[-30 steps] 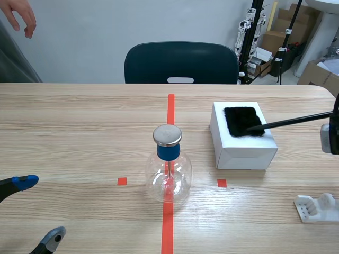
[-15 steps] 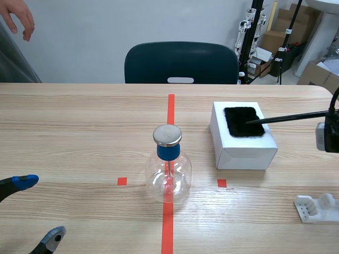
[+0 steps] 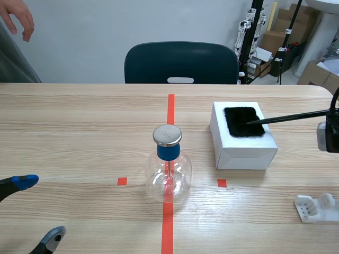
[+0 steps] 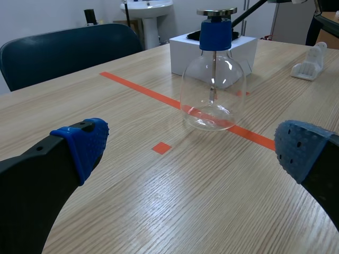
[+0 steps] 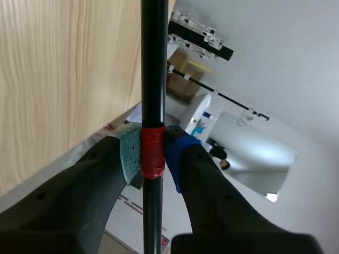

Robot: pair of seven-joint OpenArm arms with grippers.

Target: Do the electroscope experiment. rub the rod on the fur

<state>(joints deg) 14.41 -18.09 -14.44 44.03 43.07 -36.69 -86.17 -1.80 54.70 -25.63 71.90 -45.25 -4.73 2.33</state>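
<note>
A thin black rod (image 3: 288, 117) reaches in from the right, its tip resting on the black fur patch (image 3: 243, 121) that lies on top of a white box (image 3: 242, 143). My right gripper (image 5: 152, 151) is shut on the rod (image 5: 153, 63) at its red tape band; in the scene view only the arm's edge (image 3: 328, 135) shows. The electroscope, a clear glass flask (image 3: 168, 173) with a blue neck and metal cap (image 3: 167, 135), stands on the red centre line; it also shows ahead of my left gripper (image 4: 180, 145) as the flask (image 4: 213, 90). The left gripper (image 3: 37, 209) is open near the table's front left.
A white plastic holder (image 3: 317, 207) lies at the front right. A dark chair (image 3: 181, 62) stands behind the table. A person's hand (image 3: 18, 16) hangs at the back left. Boxes and stands fill the far right corner of the room.
The rod's tip has slid slightly back across the fur, staying near the patch's middle. The left arm has not moved.
</note>
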